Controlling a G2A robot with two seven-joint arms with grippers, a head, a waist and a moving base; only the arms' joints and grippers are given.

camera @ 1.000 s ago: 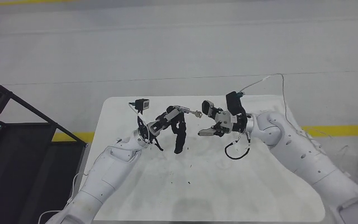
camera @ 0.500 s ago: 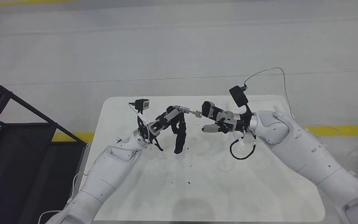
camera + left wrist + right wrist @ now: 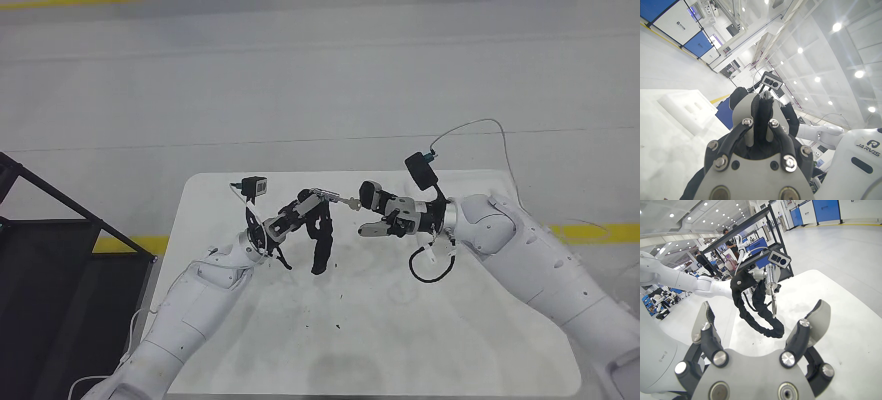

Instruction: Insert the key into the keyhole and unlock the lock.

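Observation:
My left gripper (image 3: 300, 212) is shut on the lock (image 3: 322, 197), holding it above the white table. The lock is a silver cylinder (image 3: 770, 279) on a black fabric-covered cable (image 3: 761, 317) that hangs down in a loop. In the left wrist view the fingers (image 3: 742, 111) clamp the black cable, and the silver end (image 3: 766, 94) peeks out past them. A silver key (image 3: 774, 306) sits in the keyhole and sticks out toward my right gripper (image 3: 368, 210). That gripper (image 3: 762, 313) is open, one finger on each side of the key and just short of it, touching nothing.
The white table (image 3: 450, 330) has free room in front and to the right, with a few dark specks. A black rack (image 3: 50, 270) stands off its left edge. A dark cable loop (image 3: 425, 265) hangs under the right wrist.
The right gripper has rolled at the wrist and moved in slightly toward the key, staying open. The left arm and the lock have kept still.

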